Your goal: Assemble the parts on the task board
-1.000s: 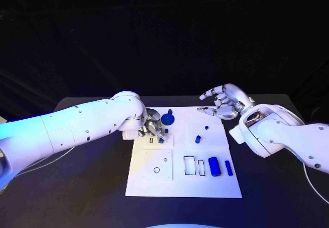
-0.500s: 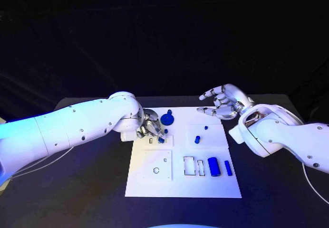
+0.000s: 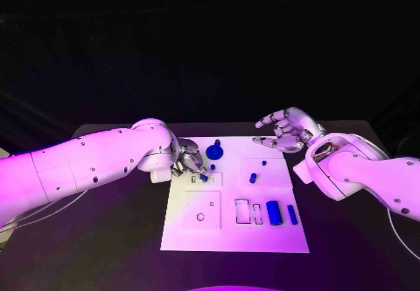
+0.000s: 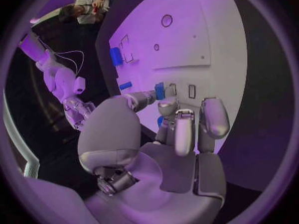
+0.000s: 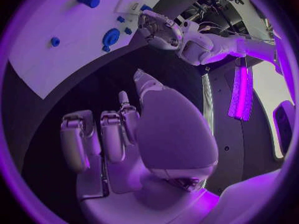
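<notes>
The setting is a robotics laboratory or test cell arranged for manipulation trials. A black table (image 3: 105, 242) stands before a dark backdrop, with no domestic furnishings around it. On the table lies a white task board (image 3: 235, 233) with outlined recesses and small blue parts (image 3: 274, 212), a fixture typical of bench assembly testing. Two white robot arms reach over the board, each ending in a silver many-fingered hand: the left hand (image 3: 190, 163) and the right hand (image 3: 284, 134). Loose cables (image 3: 53, 206) run along the table beside the left arm. Coloured light falls on the whole scene, and the right wrist view shows a bright light strip (image 5: 241, 92).
</notes>
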`<action>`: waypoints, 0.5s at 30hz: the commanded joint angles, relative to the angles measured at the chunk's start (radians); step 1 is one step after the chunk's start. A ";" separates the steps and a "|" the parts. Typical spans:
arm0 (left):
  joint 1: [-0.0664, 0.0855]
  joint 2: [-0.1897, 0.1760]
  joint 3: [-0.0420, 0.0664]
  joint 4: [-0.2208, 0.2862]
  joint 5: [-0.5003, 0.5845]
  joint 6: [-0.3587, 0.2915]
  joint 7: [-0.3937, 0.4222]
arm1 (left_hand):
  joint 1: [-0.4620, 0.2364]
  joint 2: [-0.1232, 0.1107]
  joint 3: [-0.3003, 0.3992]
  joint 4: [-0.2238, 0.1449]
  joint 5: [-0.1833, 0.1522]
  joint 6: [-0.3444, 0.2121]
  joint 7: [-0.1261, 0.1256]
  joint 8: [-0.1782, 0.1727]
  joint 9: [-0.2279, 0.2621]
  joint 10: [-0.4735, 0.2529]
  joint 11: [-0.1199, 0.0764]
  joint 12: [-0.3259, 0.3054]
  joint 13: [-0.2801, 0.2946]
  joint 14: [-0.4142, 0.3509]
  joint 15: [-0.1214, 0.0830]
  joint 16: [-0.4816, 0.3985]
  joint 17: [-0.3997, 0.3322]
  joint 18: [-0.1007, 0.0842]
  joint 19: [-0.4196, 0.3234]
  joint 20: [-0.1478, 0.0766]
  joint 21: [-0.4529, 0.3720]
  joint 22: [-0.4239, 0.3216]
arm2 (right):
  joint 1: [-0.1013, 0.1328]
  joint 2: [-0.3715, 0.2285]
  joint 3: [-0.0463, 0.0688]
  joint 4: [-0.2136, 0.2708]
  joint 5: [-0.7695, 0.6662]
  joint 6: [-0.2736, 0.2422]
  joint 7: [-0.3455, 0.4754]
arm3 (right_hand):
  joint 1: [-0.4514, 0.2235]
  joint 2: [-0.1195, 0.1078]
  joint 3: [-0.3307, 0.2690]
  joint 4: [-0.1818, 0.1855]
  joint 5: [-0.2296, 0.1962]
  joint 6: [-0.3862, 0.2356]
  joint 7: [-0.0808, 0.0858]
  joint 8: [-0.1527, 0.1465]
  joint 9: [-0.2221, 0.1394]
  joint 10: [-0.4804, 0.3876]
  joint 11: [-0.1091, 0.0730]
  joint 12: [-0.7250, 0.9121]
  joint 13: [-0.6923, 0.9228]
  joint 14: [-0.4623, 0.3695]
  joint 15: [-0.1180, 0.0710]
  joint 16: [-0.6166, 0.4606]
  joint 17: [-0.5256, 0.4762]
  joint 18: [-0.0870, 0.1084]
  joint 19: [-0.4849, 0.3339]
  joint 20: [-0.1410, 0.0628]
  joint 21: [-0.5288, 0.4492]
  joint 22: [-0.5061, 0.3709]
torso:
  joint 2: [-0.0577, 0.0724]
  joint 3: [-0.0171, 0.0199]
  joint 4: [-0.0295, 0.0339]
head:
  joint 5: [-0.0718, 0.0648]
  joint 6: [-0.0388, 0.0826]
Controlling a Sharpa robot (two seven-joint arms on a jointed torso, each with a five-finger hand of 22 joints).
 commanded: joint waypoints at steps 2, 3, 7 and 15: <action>-0.006 -0.002 -0.003 0.016 -0.126 -0.079 0.012 | -0.005 0.001 0.160 -0.160 0.015 0.029 -0.027 0.010 0.179 0.010 -0.002 0.009 0.006 0.090 -0.009 0.006 0.211 -0.011 0.010 -0.004 0.007 0.008 | 0.000 -0.001 0.000 0.000 0.000 0.013 0.005 | -0.001 0.010 -0.001 0.005 0.004 0.004 0.003 -0.002 -0.002 -0.008 0.001 -0.005 0.108 0.098 0.008 -0.003 0.232 -0.007 0.103 0.005 0.004 0.263 | 0.000 0.0001 -0.0007 | 0.002 -0.002; -0.007 -0.002 -0.003 0.018 -0.137 -0.088 0.012 | -0.005 0.000 0.161 -0.161 0.017 0.029 -0.027 0.010 0.179 0.011 -0.002 0.009 0.007 0.090 -0.009 0.006 0.211 -0.011 0.011 -0.004 0.008 0.009 | 0.000 -0.001 0.000 0.000 0.001 0.012 0.005 | -0.001 0.010 -0.001 0.005 0.004 0.004 0.003 -0.002 -0.002 -0.008 0.001 -0.005 0.108 0.098 0.008 -0.003 0.232 -0.007 0.103 0.005 0.004 0.263 | 0.001 0.0000 -0.0003 | 0.002 -0.003; -0.013 0.000 -0.005 0.021 -0.166 -0.112 0.011 | -0.011 -0.006 0.165 -0.166 0.047 0.037 -0.030 0.010 0.185 0.021 -0.005 0.016 0.017 0.091 -0.011 0.007 0.213 -0.014 0.020 -0.006 0.015 0.023 | 0.000 -0.001 0.000 0.000 0.001 0.012 0.005 | -0.001 0.010 -0.001 0.005 0.004 0.004 0.003 -0.002 -0.002 -0.008 0.001 -0.005 0.108 0.098 0.008 -0.003 0.232 -0.007 0.103 0.005 0.004 0.263 | 0.001 -0.0009 -0.0021 | 0.003 -0.003; -0.021 0.009 -0.010 0.019 -0.194 -0.115 0.008 | -0.015 -0.010 0.167 -0.171 0.075 0.044 -0.032 0.008 0.189 0.029 -0.007 0.021 0.024 0.091 -0.013 0.007 0.214 -0.016 0.027 -0.008 0.020 0.033 | 0.000 -0.003 0.000 0.000 0.001 0.012 0.005 | -0.003 0.012 -0.001 0.005 0.005 0.005 0.003 -0.002 -0.002 -0.008 0.001 -0.004 0.108 0.098 0.008 -0.003 0.233 -0.007 0.103 0.005 0.004 0.263 | 0.002 -0.0002 -0.0026 | 0.004 -0.007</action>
